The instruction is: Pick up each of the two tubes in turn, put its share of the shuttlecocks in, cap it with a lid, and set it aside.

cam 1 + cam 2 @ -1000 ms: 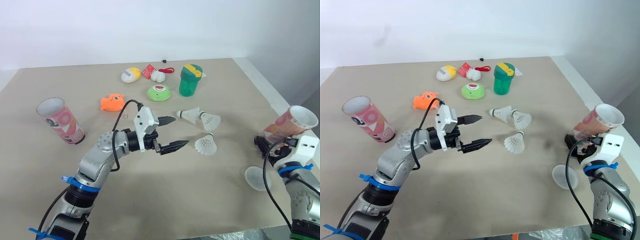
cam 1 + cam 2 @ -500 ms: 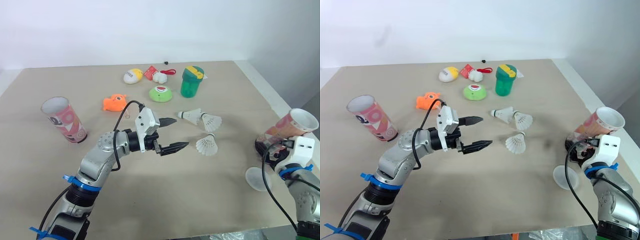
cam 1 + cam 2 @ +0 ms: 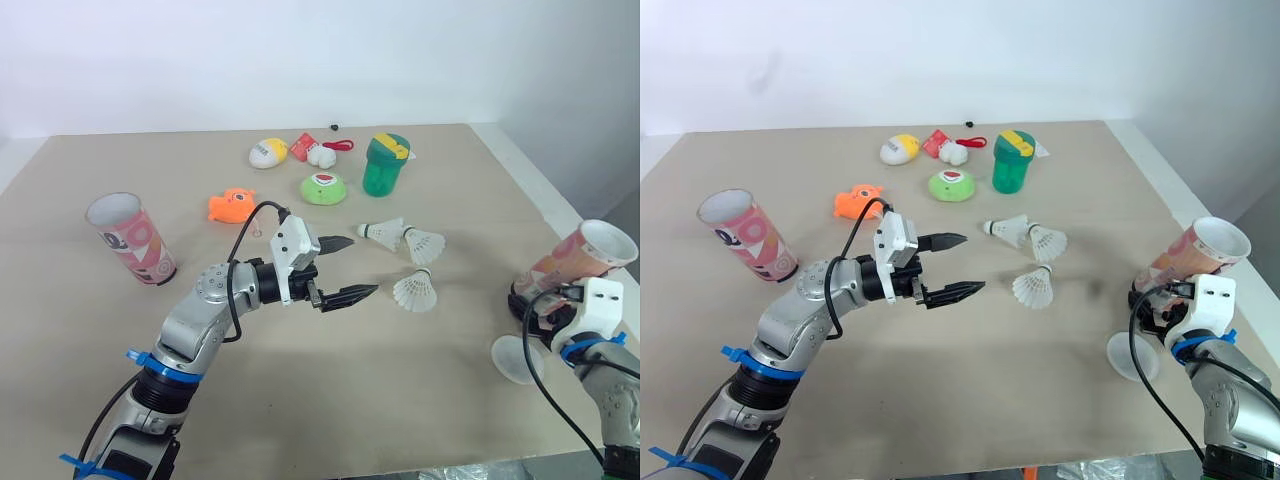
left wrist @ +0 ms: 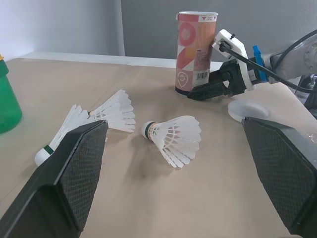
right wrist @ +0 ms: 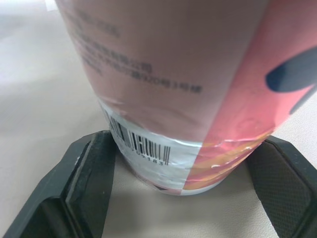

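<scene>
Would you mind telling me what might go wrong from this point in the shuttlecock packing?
1. The right claw sits at the very base of the tall tube, close to the table edge; lifted from so low, it may tip or fall off.
2. The lid lies right beside that claw and could be knocked off.
3. The open left claw points toward three shuttlecocks, two lying together; grabbing one may drag another or crush feathers.

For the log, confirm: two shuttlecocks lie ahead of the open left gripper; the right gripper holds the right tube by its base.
Three shuttlecocks, not two, lie ahead of the open left gripper, as the left wrist view shows; the right gripper does hold the right tube by its base.
</scene>
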